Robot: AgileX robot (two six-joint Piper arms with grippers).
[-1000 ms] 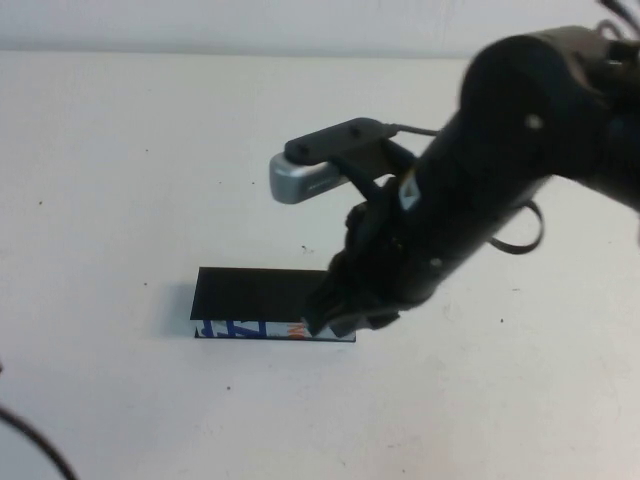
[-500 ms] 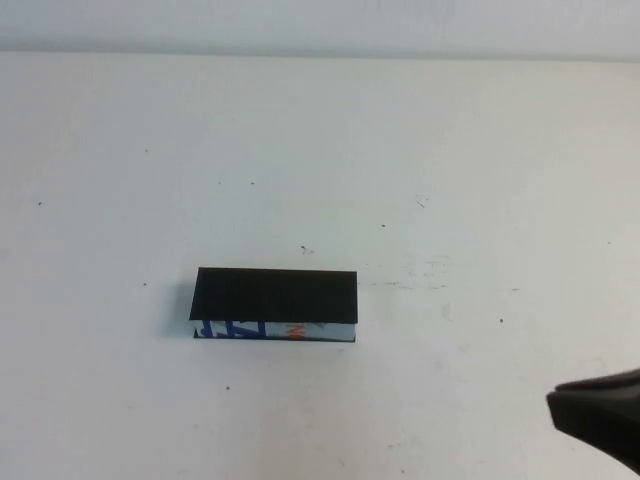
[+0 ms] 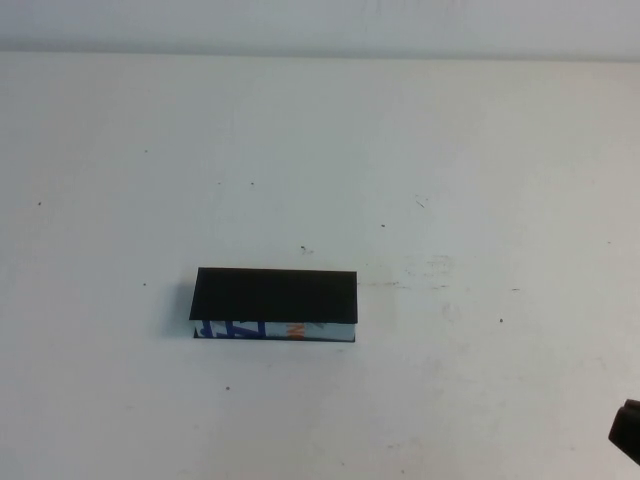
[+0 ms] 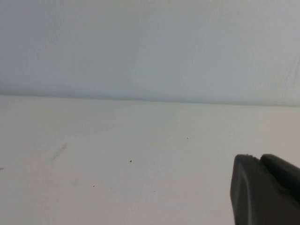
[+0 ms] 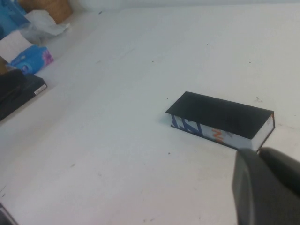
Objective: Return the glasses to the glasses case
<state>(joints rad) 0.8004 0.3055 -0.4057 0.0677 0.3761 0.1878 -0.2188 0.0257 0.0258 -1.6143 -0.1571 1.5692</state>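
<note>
The right gripper (image 3: 628,443) shows only as a dark corner at the near right edge of the table (image 3: 470,150), well apart from everything, and I cannot tell if it is released or clenched; it carries nothing that I can see. The left gripper (image 4: 267,190) hangs over bare table on its own side, also only a dark piece of it in its wrist view, and its state I cannot tell either. The glasses case (image 3: 274,303) lies in the middle of the table with its black lid down flat, so the glasses are not visible and I judge they are inside. I think the task is finished; the good way now is to pull away without brushing the case. One second ago the right arm stood over the case's right end; half a second ago it was near the right edge, and now it is almost gone.
</note>
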